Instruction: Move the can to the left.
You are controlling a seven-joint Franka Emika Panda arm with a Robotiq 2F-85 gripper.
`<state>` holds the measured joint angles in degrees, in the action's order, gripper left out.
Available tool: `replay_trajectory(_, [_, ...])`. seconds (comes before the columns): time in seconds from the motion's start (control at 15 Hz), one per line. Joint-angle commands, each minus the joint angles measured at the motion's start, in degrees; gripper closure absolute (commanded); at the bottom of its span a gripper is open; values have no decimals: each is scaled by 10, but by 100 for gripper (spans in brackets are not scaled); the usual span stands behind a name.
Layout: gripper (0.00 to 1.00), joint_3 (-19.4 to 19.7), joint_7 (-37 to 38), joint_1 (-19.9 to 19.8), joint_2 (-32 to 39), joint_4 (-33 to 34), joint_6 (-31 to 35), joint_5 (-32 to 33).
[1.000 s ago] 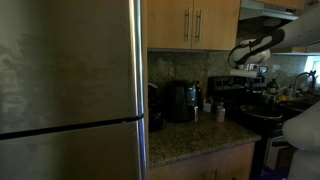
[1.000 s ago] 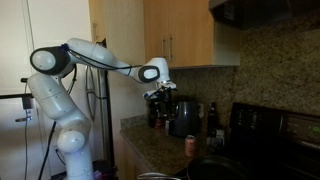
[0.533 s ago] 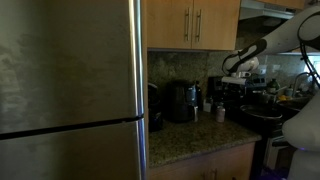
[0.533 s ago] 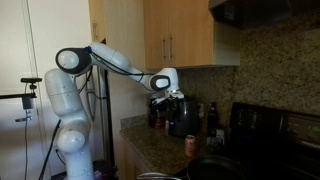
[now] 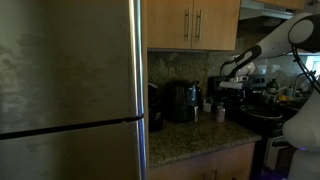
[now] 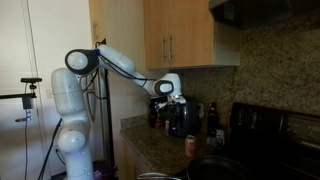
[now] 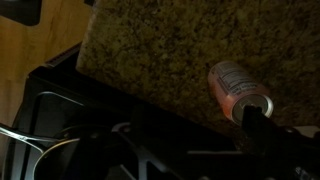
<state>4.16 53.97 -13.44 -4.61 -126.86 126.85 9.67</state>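
Note:
The can point(image 6: 190, 145) is small, pale pinkish-red with a lighter top, and stands upright on the granite counter point(image 6: 150, 150) in front of the black coffee maker point(image 6: 183, 118). It shows in an exterior view point(image 5: 221, 114) as a small pale cylinder. In the wrist view the can point(image 7: 238, 88) is seen from above at the counter's edge, by the black stove point(image 7: 90, 140). My gripper point(image 6: 170, 100) hangs in the air beside the coffee maker, well above the can, and holds nothing. One dark finger point(image 7: 263, 138) shows just below the can; the jaws stand apart.
A steel fridge point(image 5: 70, 90) fills one side. Wooden cabinets point(image 6: 180, 35) hang above the counter. The coffee maker point(image 5: 183, 101) and a dark bottle point(image 6: 210, 118) stand at the back. A dark pot point(image 5: 262, 115) sits on the stove beside the counter.
The arm has reached further along the counter and lowered. The gripper has come down from about the top of the coffee maker to beside it. The can has not moved.

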Motion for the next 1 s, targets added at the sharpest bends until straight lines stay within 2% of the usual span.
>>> replay_trajectory(0.0, [0,18,25,12,49,27,45,-21])
replay_trajectory(0.2, [0,28,38,17,83,48,84,-55])
replay_trajectory(0.33, [0,30,35,23,101,68,72,-84])
replay_trajectory(0.4, [0,35,33,24,76,41,75,-63])
replay_trajectory(0.6, [0,38,33,30,81,47,75,-65])
replay_trajectory(0.67, [0,41,65,33,91,54,62,-15])
replay_trajectory(0.93, [0,41,79,40,146,86,70,-55])
